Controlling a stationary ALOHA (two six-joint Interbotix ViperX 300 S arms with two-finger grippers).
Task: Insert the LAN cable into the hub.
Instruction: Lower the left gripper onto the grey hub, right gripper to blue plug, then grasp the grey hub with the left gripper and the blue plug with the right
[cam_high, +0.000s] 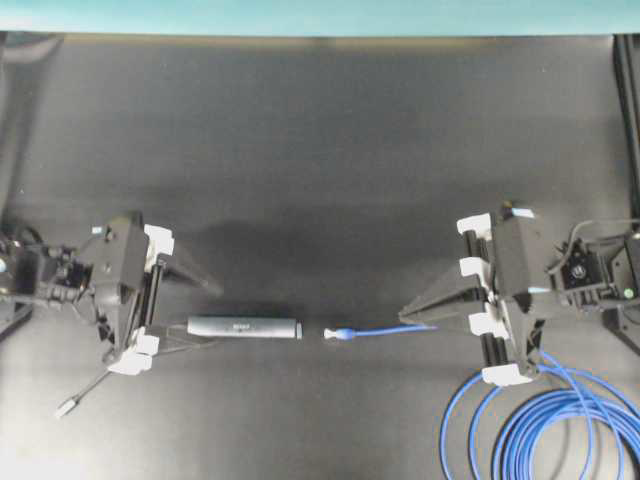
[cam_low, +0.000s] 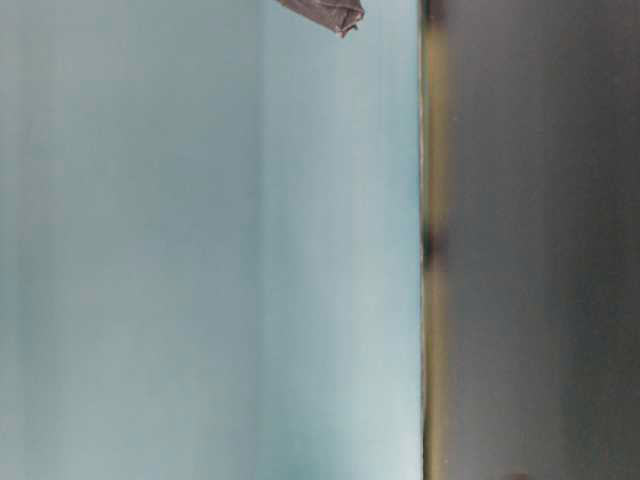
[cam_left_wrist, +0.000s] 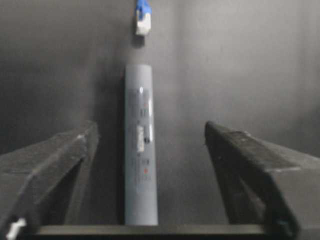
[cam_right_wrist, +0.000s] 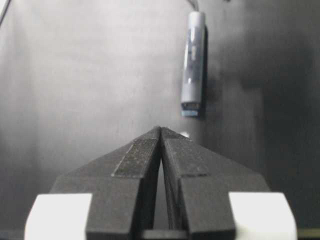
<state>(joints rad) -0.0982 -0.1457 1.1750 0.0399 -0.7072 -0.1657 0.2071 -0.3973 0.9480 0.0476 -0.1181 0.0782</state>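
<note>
The hub (cam_high: 245, 327), a slim grey bar, lies flat on the black mat, its right end facing the LAN cable's plug (cam_high: 335, 334) across a small gap. In the left wrist view the hub (cam_left_wrist: 140, 150) lies between the wide-apart fingers of my left gripper (cam_left_wrist: 150, 126), nearer the left finger and touching neither, with the plug (cam_left_wrist: 142, 20) beyond its far end. My left gripper (cam_high: 218, 318) is open. My right gripper (cam_high: 403, 315) is shut, and nothing shows between its fingers (cam_right_wrist: 145, 155). The blue cable (cam_high: 385, 329) runs on the mat beside and under its tips.
The cable's coil (cam_high: 560, 430) lies at the bottom right, under the right arm. The hub's thin grey lead ends in a small silver plug (cam_high: 67, 407) at the bottom left. A teal wall (cam_high: 320, 15) borders the mat's far edge.
</note>
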